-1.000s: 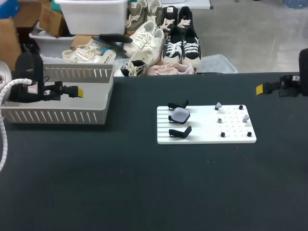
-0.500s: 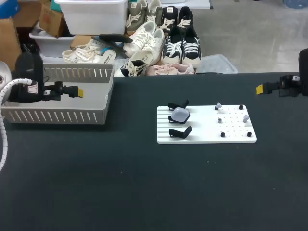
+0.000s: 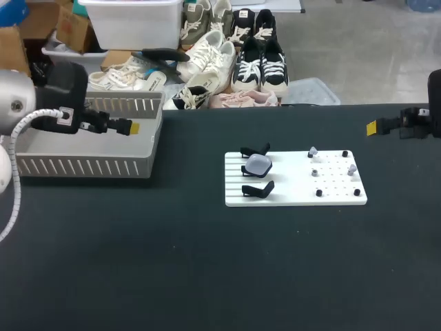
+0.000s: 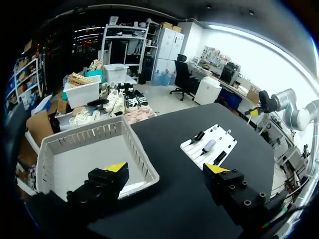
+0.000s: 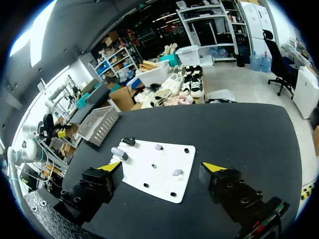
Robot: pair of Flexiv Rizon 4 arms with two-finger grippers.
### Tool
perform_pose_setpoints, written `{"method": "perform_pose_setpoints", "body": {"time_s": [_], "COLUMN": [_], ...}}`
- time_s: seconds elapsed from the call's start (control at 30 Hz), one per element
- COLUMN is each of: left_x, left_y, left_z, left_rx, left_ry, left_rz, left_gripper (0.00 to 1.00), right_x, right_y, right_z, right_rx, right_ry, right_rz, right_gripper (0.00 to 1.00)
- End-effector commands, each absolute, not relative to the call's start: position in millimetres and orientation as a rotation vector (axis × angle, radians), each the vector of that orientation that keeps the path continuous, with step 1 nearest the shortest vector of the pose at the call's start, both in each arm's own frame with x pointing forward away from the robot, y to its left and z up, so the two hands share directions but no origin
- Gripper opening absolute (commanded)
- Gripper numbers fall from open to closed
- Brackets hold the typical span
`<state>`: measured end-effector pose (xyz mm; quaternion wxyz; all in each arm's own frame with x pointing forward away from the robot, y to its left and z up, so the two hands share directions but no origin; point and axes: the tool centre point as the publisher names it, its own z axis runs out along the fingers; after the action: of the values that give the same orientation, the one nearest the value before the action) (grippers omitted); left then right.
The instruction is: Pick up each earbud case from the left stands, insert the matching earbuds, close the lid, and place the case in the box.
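Note:
A white board (image 3: 289, 190) lies right of the table's middle. Its left end carries two bare black stands (image 3: 256, 149) (image 3: 259, 188), with a pale translucent earbud case (image 3: 258, 164) on a stand between them. Small pale earbuds (image 3: 351, 168) sit on pegs at its right end. My left gripper (image 3: 131, 127) hangs open and holds nothing, over the grey basket (image 3: 89, 165) near its right wall. In the left wrist view the gripper (image 4: 164, 172) looks past the basket's wall (image 4: 142, 159) toward the board (image 4: 223, 140). My right gripper (image 3: 372, 127) (image 5: 162, 167) stands open and holds nothing at the far right, above and behind the board (image 5: 164, 157).
The slotted basket stands at the table's back left, and nothing shows inside it. Dark table top stretches in front of the board and between board and basket.
My left arm has swung right and slightly back, bringing its gripper from the basket's middle toward its right wall. The right arm, board and case have not moved.

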<state>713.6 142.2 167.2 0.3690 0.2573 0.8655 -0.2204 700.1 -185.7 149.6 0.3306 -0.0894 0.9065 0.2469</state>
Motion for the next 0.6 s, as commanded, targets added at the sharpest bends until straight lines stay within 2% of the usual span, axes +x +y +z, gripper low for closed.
{"method": "perform_pose_setpoints", "body": {"time_s": [0.03, 0.6], "left_x": [733.8, 744.6], "left_y": [122.8, 16.5], "left_z": [161.4, 139.6], "left_rx": [0.811, 1.307], "left_ry": [2.134, 1.847], "left_rz": [-0.621, -0.727], "left_gripper": [1.0, 1.0], "right_x": [700.8, 700.8], "right_y": [-186.5, -186.5], "right_z": [149.4, 149.4], "right_rx": [-0.237, -0.237], "right_ry": [2.371, 2.371], "right_rz": [0.649, 0.649], "right_gripper": [1.0, 1.0]}}
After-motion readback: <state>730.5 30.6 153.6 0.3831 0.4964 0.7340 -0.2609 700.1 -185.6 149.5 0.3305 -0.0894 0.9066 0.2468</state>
